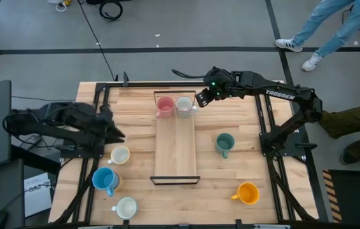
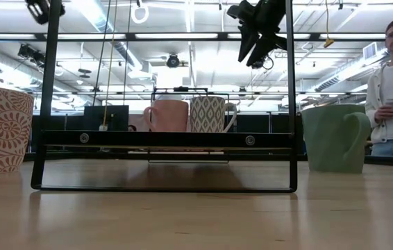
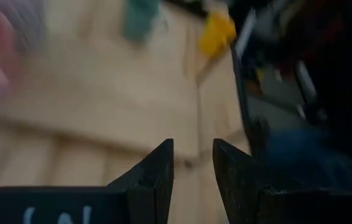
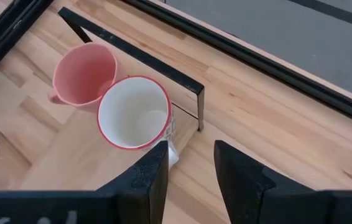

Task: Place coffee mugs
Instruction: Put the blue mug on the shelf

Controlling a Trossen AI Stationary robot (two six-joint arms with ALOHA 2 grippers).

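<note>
Pink mug (image 1: 164,106) and white patterned mug (image 1: 184,106) touching in tray (image 1: 176,156), my right gripper (image 1: 203,98) just beside, half open, empty, my left gripper (image 3: 191,163) half open, empty.

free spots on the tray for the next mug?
Tray: the far end is crowded, with the pink mug and patterned white mug side by side and the right gripper beside them. From those mugs to the near rail the board is bare. Table between tray and teal mug is bare too.
</note>
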